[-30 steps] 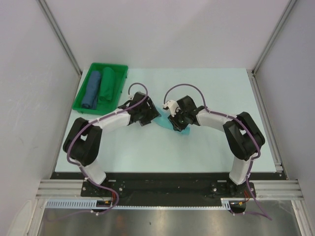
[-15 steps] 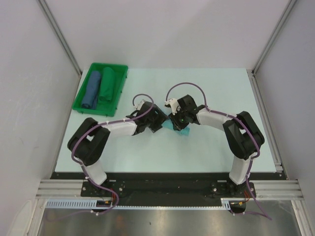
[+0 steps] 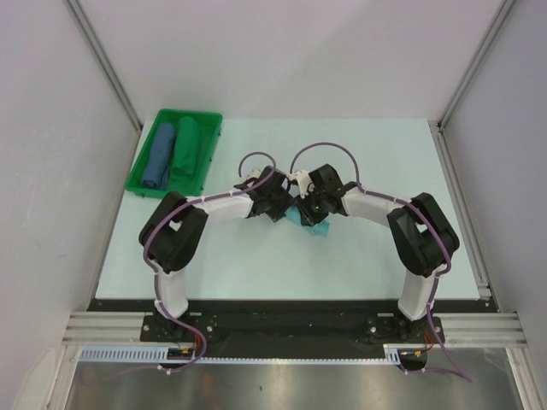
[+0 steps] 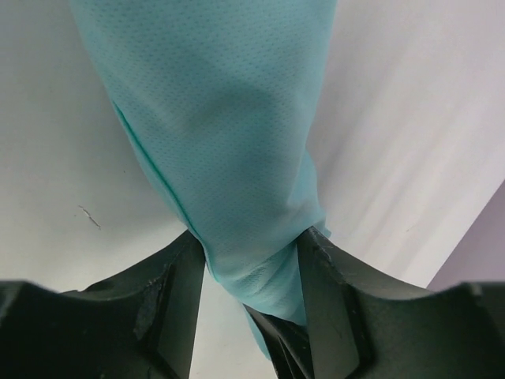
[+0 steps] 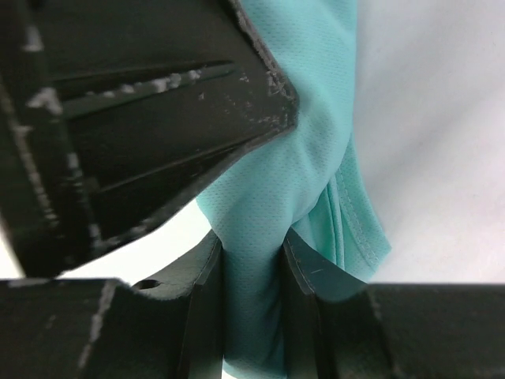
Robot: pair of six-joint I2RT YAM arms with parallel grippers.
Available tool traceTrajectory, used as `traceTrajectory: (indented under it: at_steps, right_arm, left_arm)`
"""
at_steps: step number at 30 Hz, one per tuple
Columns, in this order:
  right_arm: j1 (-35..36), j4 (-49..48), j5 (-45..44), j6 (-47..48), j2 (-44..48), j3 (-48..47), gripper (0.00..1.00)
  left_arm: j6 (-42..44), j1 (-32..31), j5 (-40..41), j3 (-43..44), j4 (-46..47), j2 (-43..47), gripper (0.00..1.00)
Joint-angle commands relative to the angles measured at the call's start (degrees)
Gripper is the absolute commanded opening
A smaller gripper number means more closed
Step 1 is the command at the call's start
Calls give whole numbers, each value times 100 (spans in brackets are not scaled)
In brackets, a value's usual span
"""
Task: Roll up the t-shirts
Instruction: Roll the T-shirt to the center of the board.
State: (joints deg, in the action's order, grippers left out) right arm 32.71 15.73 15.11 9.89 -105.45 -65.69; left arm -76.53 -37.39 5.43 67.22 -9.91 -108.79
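Pinching bunched mint t-shirt with right gripper, left gripper part open around it, grippers nearly touching, mid-table; blue t-shirt and dark green t-shirt rolled in tray at far-left corner.

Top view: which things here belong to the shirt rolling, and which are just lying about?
Job in hand: mint t-shirt, pinched by the right gripper, with the left gripper still part open around it; blue t-shirt and dark green t-shirt, both already rolled.

Lying about: green tray, which only holds those two rolls; table.
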Motion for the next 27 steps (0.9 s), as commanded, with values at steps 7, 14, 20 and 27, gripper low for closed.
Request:
traceTrajectory:
  at_steps: [7, 14, 20, 27]
  right_arm:
    - [51, 273, 0, -646, -213, -5, 28]
    - [51, 106, 185, -1217, -213, -14, 28]
    - [34, 97, 317, -1744, -231, -154, 28]
    - [-10, -17, 308, -2210, -239, -172, 27]
  left_arm:
    - [551, 12, 309, 660, -889, -256, 61]
    - [920, 161, 239, 995, -1180, -529, 65]
    - [1368, 232, 177, 1337, -1329, -827, 66]
    - [1685, 284, 46, 1566, -1522, -1047, 64]
